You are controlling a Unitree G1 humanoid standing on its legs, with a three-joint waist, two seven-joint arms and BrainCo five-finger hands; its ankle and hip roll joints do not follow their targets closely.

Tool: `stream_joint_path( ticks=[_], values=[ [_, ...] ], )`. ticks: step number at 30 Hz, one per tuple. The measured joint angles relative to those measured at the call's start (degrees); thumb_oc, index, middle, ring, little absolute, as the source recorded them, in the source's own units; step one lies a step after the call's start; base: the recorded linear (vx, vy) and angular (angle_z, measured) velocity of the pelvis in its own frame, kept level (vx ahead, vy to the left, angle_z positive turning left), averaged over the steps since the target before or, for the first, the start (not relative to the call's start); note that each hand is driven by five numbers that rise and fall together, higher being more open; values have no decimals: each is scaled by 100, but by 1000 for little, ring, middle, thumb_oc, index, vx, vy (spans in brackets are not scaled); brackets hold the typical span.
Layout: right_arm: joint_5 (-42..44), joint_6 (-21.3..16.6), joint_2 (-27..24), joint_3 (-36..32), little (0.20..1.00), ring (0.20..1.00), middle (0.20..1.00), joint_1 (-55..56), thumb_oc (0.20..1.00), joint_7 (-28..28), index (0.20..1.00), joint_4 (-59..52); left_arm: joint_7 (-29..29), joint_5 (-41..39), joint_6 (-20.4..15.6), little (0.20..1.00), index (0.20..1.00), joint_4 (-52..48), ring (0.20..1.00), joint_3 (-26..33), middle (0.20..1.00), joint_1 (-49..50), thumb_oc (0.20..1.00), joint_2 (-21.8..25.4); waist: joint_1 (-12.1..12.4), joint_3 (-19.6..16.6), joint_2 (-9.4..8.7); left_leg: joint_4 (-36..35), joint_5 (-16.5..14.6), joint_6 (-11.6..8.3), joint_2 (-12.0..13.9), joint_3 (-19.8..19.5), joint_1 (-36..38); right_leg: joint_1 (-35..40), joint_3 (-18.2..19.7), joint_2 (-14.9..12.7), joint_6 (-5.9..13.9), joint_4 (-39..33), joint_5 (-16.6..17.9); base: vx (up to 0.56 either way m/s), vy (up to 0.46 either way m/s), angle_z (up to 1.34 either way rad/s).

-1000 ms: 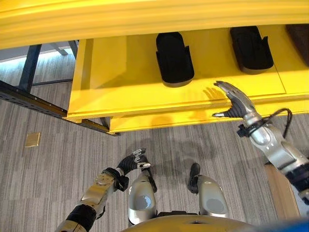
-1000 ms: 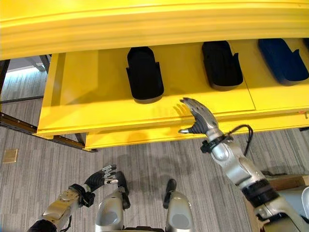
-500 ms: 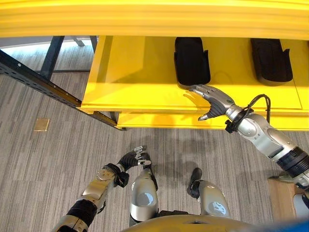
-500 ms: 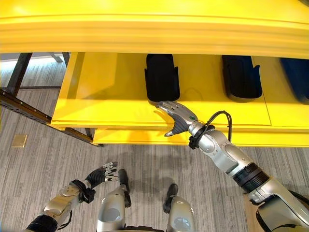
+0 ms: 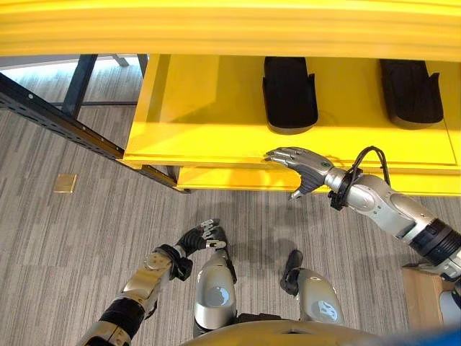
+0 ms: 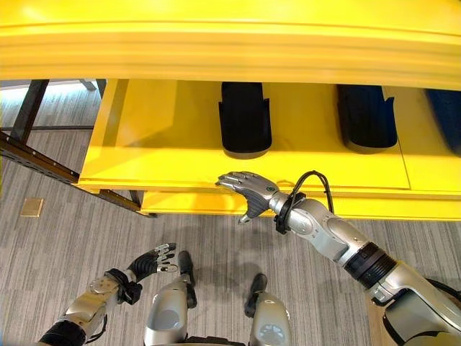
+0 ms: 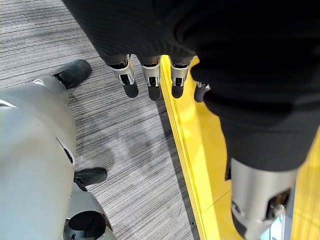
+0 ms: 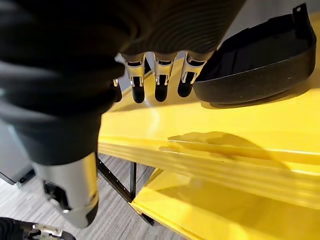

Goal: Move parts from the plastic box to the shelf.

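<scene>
Two black moulded parts lie on the yellow shelf (image 5: 202,115): one part (image 5: 289,94) near the middle and a second part (image 5: 410,92) to its right. A dark blue part (image 6: 448,115) shows at the far right edge. My right hand (image 5: 302,163) hovers open at the shelf's front edge, just in front of the middle black part (image 8: 260,65), holding nothing. Low down by my side, my left hand (image 5: 202,236) hangs open and empty, with straight fingers (image 7: 150,80).
An upper yellow shelf board (image 5: 230,29) overhangs the scene. A lower yellow shelf level (image 5: 238,179) juts out beneath. A dark metal rack beam (image 5: 57,119) runs at the left. A small brass floor plate (image 5: 65,183) sits in the grey carpet.
My right hand has drawn back from the shelf surface towards me and to the left, staying open and empty. The camera shifted between the oldest frames and now. The left hand stays put.
</scene>
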Motion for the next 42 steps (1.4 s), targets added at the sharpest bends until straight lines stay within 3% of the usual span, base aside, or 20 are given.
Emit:
stream_joint_path(
  ticks=[7,15,30,42],
  values=[
    [-414,161,-38,433,1000,1000,1000,-391,1000,27,1000,740,-5,64,-3,1000,1000,6,1000,-5,1000,1,1000,6,117,2,-2,3,0,0,0,-19,6,23,-26,-3,0,3,0,0,0,0],
    [-958,327,-20,411,1000,1000,1000,-418,1000,-629,1000,1309,-22,131,-8,1000,1000,112,1000,-3,1000,4,1000,11,138,9,-14,9,0,1,-9,-69,5,54,-78,-20,11,11,-16,6,-1,2],
    [-1190,397,105,570,1000,1000,1000,-925,1000,-587,1000,1838,-177,287,-5,1000,1000,111,1000,0,1000,11,1000,37,316,10,-20,91,-14,12,-14,-150,8,107,-141,-61,6,119,-73,18,-10,2],
    [-1175,472,478,695,1000,1000,1000,-1071,1000,-481,1000,1934,-265,333,0,1000,1000,111,1000,0,1000,23,1000,42,386,9,-24,110,-15,16,-12,-157,12,94,-144,-87,2,185,-77,0,0,0]
  ],
)
